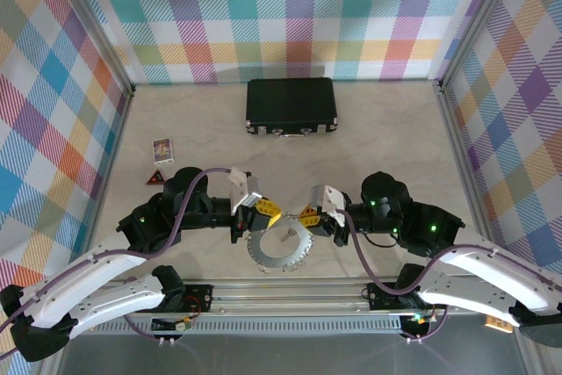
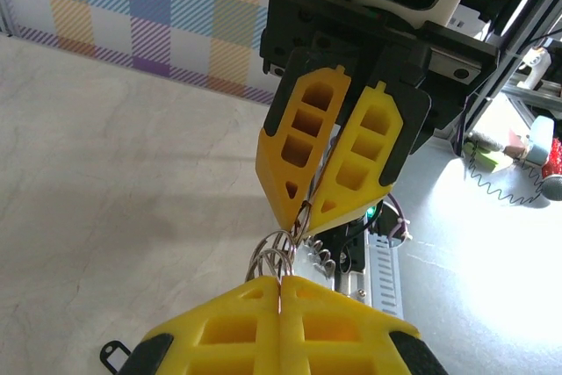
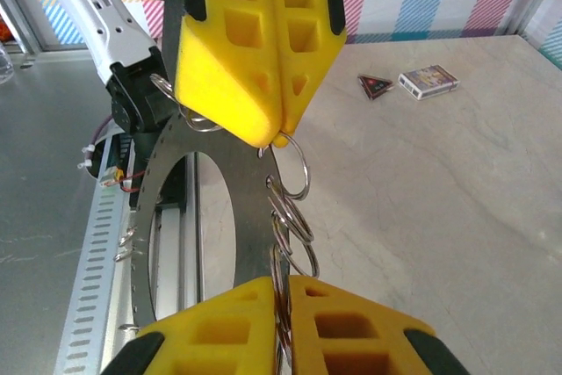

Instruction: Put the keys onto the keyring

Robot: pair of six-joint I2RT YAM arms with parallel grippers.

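Top external: left gripper (image 1: 268, 211) and right gripper (image 1: 307, 214) faced each other tip to tip at the near edge of the table (image 1: 378, 147). The keys (image 1: 263, 257), a flat silvery wreath, sat just below and between them. Wrist views: both pincers clenched on a short chain of thin wire loops (image 3: 292, 221) at the wreath's rim. The keyring could not be told apart from those loops

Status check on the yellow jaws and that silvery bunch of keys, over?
Left gripper jaws shut, right gripper jaws slightly open, tip to tip. Both pinching the silvery metal key wreath. Black rectangular case far back, not in the way.
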